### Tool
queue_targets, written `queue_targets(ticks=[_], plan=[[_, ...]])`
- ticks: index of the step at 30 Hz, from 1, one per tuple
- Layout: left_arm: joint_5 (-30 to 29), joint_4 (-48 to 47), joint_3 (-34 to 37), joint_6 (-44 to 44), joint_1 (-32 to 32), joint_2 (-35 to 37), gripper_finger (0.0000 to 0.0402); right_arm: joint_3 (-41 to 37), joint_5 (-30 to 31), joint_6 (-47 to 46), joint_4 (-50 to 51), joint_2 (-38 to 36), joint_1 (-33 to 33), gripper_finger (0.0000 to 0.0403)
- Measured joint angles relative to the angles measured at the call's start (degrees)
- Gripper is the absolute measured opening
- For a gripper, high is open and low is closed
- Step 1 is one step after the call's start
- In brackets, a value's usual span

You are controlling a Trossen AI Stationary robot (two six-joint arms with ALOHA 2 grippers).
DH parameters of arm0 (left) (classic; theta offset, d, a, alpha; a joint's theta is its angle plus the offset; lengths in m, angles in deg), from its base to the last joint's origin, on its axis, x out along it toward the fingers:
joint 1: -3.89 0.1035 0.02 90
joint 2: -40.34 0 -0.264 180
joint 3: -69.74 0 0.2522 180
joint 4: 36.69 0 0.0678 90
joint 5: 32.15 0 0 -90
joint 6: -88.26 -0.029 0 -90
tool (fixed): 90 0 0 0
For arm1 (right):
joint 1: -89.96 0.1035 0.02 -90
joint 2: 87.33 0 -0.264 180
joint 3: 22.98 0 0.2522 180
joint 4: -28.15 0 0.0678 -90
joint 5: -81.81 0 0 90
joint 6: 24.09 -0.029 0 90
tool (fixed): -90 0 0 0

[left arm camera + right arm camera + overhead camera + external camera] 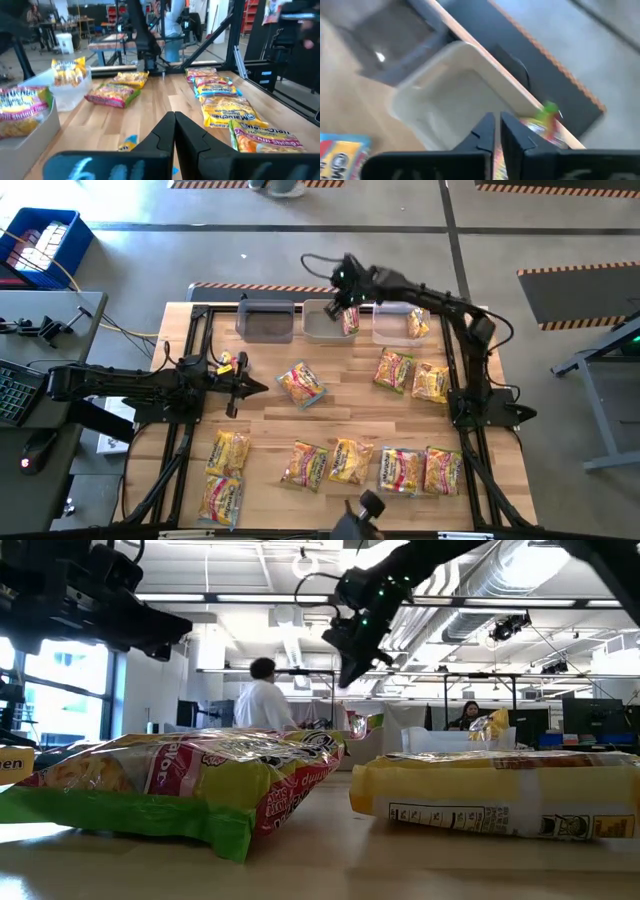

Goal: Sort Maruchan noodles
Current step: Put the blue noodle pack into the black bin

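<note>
Maruchan noodle packets, yellow with red, pink or green print, lie scattered on the wooden table (265,415). One lies near the middle (301,383), two at the right (393,369) (431,382), and several sit along the near edge (351,461). One packet (349,320) stands on edge in the right end of the middle grey bin (322,322). Another packet (417,323) lies in the clear bin (392,326). My right gripper (343,299) hangs shut above the middle bin (455,95), clear of that packet (547,120). My left gripper (245,387) waits shut and level at the table's left.
A dark grey bin (265,320) stands left of the middle bin at the far edge. The black frame rails (195,360) run along the table's left and right sides. People show in the room beyond the table (262,700). Bare wood lies between the bins and the middle packet.
</note>
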Motion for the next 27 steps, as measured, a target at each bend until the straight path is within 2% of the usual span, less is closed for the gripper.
queue_targets(ticks=[3,10,14,17,21,27], plan=[[-2.25,-0.34,0.00,0.56,-0.02,0.00,0.0000,-11.99,-0.19,1.62,-13.93,-4.75,2.16,0.0020],[-5.79,-0.80,-0.02,3.11,-0.03,-1.73,0.0000,-40.63,-1.39,1.84,-46.10,-17.94,7.74,0.0005],[-5.95,-0.77,-0.02,3.45,0.00,-4.12,0.0000,-52.88,-2.76,2.22,-60.50,-24.95,11.38,0.0003],[-5.94,-0.81,-0.18,3.92,-0.01,-6.74,0.0000,-59.36,-2.77,2.38,-66.06,-29.24,13.68,0.0002],[-5.91,-3.35,-2.39,7.34,-0.61,-9.88,0.0000,-64.61,-2.63,2.32,-67.48,-33.60,15.32,0.0001],[-5.83,-21.19,-11.12,14.53,-5.31,-11.95,0.0000,-68.71,-2.40,2.31,-68.30,-35.07,15.75,0.0000]])
